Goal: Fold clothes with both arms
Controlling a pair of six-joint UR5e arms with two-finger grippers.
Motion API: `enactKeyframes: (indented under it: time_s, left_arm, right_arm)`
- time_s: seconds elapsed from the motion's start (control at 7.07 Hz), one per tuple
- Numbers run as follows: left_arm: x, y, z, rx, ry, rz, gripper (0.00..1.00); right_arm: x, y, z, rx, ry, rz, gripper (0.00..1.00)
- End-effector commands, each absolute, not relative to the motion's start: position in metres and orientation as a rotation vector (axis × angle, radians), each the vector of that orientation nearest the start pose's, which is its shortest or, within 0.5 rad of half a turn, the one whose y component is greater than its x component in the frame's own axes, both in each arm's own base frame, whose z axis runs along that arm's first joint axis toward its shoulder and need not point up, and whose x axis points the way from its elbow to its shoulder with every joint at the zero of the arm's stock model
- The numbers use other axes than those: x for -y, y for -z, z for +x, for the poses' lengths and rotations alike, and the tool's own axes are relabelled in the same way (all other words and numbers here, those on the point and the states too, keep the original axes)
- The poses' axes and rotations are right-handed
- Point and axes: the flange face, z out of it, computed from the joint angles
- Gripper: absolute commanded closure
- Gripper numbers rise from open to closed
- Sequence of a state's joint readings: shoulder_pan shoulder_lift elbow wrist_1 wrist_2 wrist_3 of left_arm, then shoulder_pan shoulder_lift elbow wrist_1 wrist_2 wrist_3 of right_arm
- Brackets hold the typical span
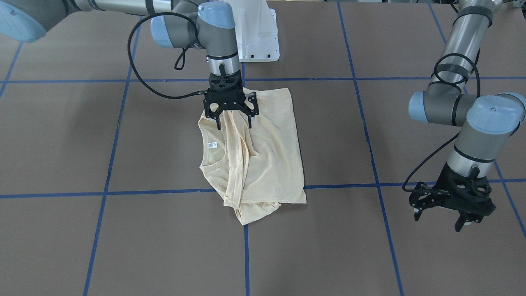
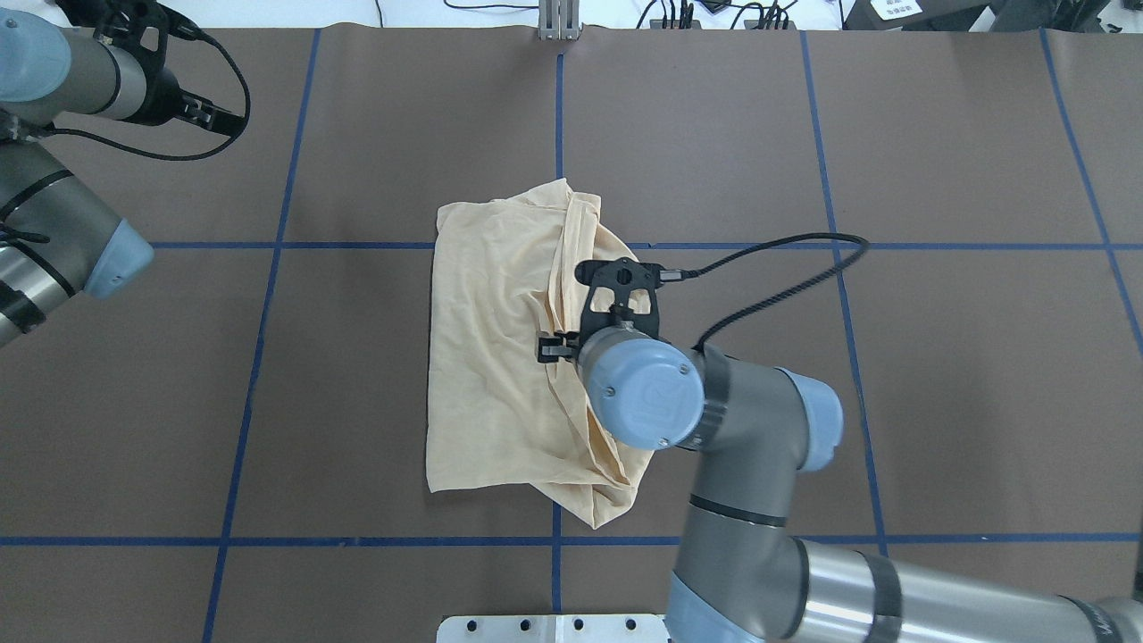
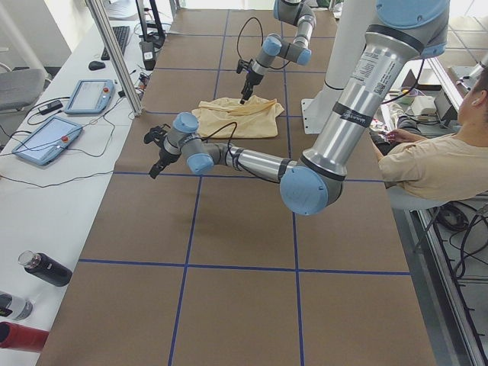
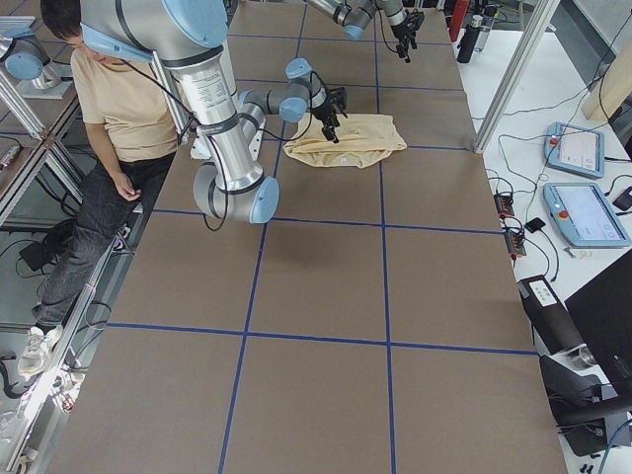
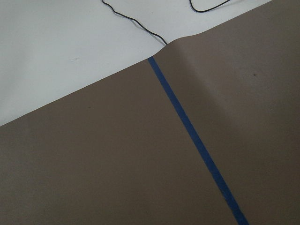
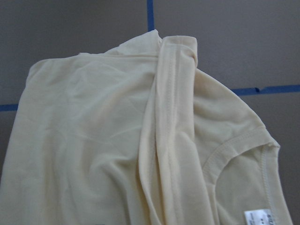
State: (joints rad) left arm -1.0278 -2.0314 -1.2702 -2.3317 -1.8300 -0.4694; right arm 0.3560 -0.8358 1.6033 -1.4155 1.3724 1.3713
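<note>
T-shirt (image 1: 271, 156) directly under right gripper (image 1: 233, 124) (jaws spread, hovering just above it).

The shirt (image 1: 271, 156) at mid-frame is thin, matt cream cloth, softly creased, with fine stitching. Under it the table (image 1: 123, 246) wears dull brown paper crossed by smooth blue tape (image 1: 246, 263). The right arm (image 1: 123, 5) and left arm (image 1: 462, 37) are satin grey metal with glossy pale-blue caps (image 1: 493, 113).

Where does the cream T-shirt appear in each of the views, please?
Front-facing: T-shirt centre.
Overhead: T-shirt centre.
Exterior left: T-shirt upper centre.
Exterior right: T-shirt upper centre.
Left wrist: not in it.
Right wrist: T-shirt fills frame.
Shared landmark: right gripper over it.
</note>
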Motion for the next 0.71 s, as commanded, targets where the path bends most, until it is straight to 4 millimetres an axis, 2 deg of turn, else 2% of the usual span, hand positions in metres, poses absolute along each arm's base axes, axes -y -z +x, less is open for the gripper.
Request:
enactKeyframes:
  time_s: [0.0, 0.28, 0.42, 0.57]
  left_arm:
    - [0.666, -0.46, 0.276, -0.655, -0.187, 0.684, 0.0]
    - [0.666, -0.461, 0.276, -0.654, -0.187, 0.683, 0.0]
    - [0.666, -0.461, 0.276, -0.654, -0.187, 0.683, 0.0]
    - [0.666, -0.461, 0.276, -0.654, -0.187, 0.683, 0.0]
  right_arm:
    - [0.406, -0.177, -0.631, 0.809, -0.215, 0.41, 0.32]
    - [0.406, -0.193, -0.63, 0.788, -0.206, 0.404, 0.48]
    - [0.404, -0.2, -0.632, 0.781, -0.2, 0.392, 0.49]
    - [0.404, -0.2, -0.631, 0.784, -0.198, 0.389, 0.57]
